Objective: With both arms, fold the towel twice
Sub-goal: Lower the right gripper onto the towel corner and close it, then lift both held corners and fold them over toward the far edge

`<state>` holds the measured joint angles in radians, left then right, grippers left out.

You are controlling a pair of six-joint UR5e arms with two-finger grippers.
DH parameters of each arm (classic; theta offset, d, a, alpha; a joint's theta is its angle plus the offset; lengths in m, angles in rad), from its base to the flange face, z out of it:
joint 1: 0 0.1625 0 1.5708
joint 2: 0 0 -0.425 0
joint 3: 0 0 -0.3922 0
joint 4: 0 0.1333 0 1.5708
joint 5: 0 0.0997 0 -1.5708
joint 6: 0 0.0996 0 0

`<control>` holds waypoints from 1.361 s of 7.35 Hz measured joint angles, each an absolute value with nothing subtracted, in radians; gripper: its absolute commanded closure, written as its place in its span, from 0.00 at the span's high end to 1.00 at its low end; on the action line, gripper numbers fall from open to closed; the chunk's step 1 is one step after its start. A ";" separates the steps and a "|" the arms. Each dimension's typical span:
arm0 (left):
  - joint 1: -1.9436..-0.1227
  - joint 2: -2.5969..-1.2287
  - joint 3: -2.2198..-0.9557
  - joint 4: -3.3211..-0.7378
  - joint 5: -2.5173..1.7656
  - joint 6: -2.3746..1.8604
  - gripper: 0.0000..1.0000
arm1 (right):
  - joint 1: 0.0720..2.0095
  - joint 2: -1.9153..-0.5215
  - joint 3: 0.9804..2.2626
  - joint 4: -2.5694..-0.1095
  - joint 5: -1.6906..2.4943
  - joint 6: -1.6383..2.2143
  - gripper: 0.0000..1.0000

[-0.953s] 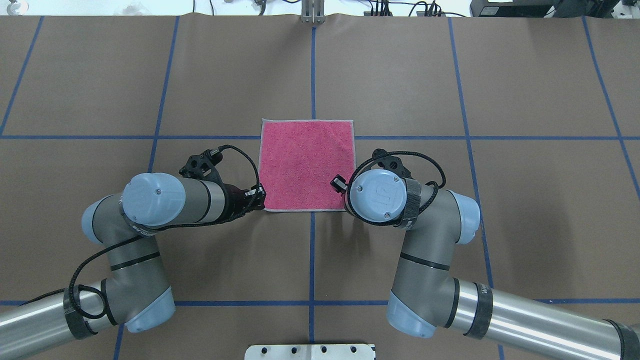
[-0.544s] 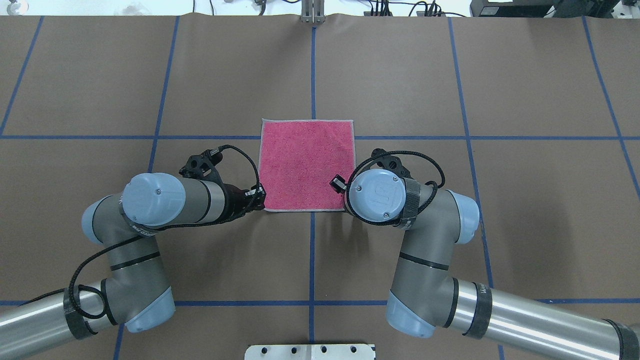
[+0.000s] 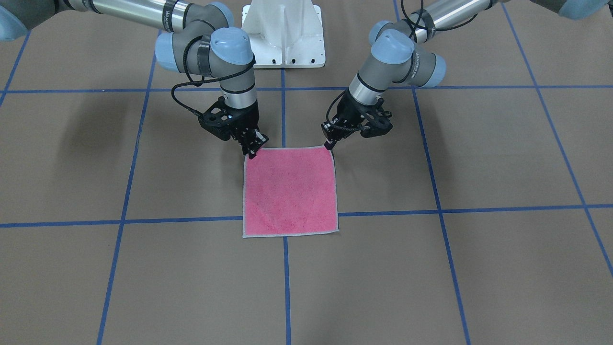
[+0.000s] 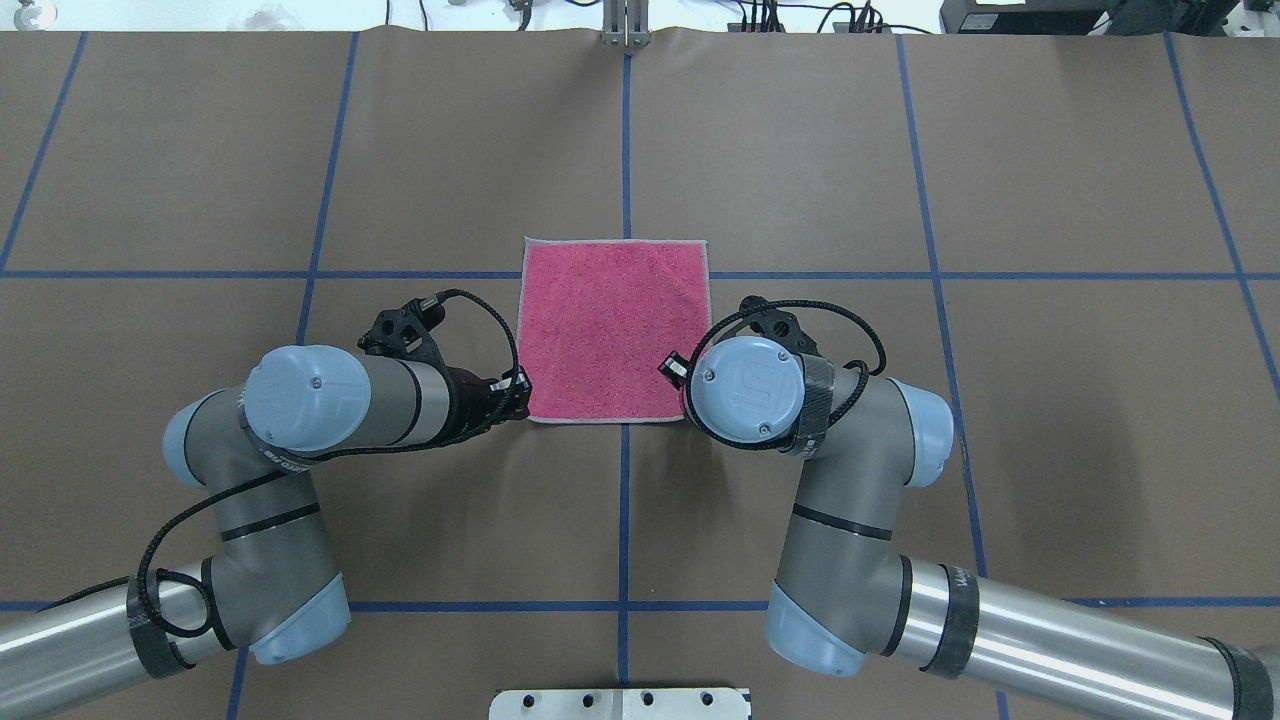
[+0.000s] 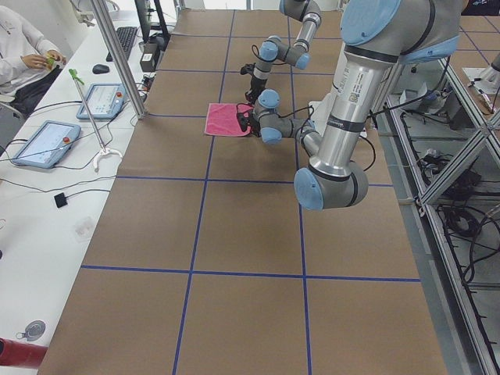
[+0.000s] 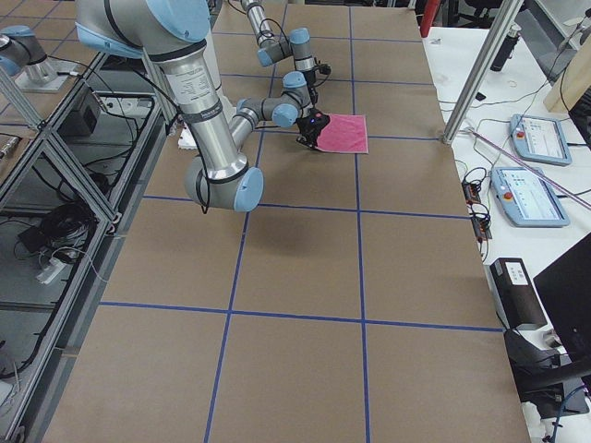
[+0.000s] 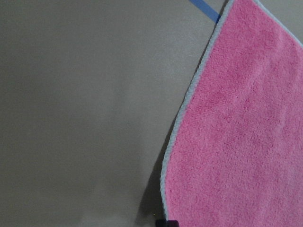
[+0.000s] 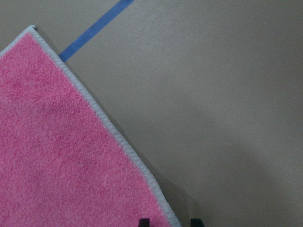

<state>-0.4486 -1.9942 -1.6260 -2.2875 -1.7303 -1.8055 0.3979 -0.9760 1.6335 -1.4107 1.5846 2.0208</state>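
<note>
The towel lies flat and pink face up at the table's middle; it also shows in the front view. My left gripper is at the towel's near left corner. In the left wrist view it is shut on the towel's corner, and the edge curves slightly off the table. My right gripper is at the near right corner. In the right wrist view its fingertips stand apart, straddling the towel's stitched edge. In the overhead view the wrist hides it.
The white pedestal base stands behind the arms. Blue tape lines cross the brown table cover. An operators' desk with tablets and a metal post run along the table's far side.
My right wrist has barely moved over the towel's near right corner. The left arm and the towel have not moved.
</note>
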 measured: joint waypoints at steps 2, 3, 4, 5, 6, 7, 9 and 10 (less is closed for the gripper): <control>-0.448 -1.994 -1.626 -2.287 -1.730 -1.804 0.00 | 0.399 -0.977 1.647 -1.410 1.585 2.021 0.10; -0.448 -1.995 -1.629 -2.287 -1.731 -1.802 0.00 | 0.401 -0.981 1.662 -1.410 1.585 2.021 0.10; -0.448 -1.995 -1.634 -2.287 -1.732 -1.802 0.00 | 0.402 -0.987 1.680 -1.411 1.585 2.020 0.10; -0.448 -1.995 -1.648 -2.287 -1.734 -1.801 0.00 | 0.404 -0.994 1.702 -1.411 1.586 2.020 0.10; -0.450 -1.994 -1.671 -2.284 -1.743 -1.801 0.00 | 0.405 -1.007 1.735 -1.414 1.587 2.020 0.10; -0.453 -1.992 -1.701 -2.280 -1.758 -1.802 0.00 | 0.406 -1.022 1.774 -1.428 1.587 2.020 0.10; -0.462 -1.991 -1.742 -2.273 -1.772 -1.802 0.00 | 0.413 -1.032 1.832 -1.466 1.588 2.019 0.10; -0.476 -1.992 -1.747 -2.268 -1.774 -1.802 0.00 | 0.423 -1.032 1.840 -1.473 1.588 2.017 0.10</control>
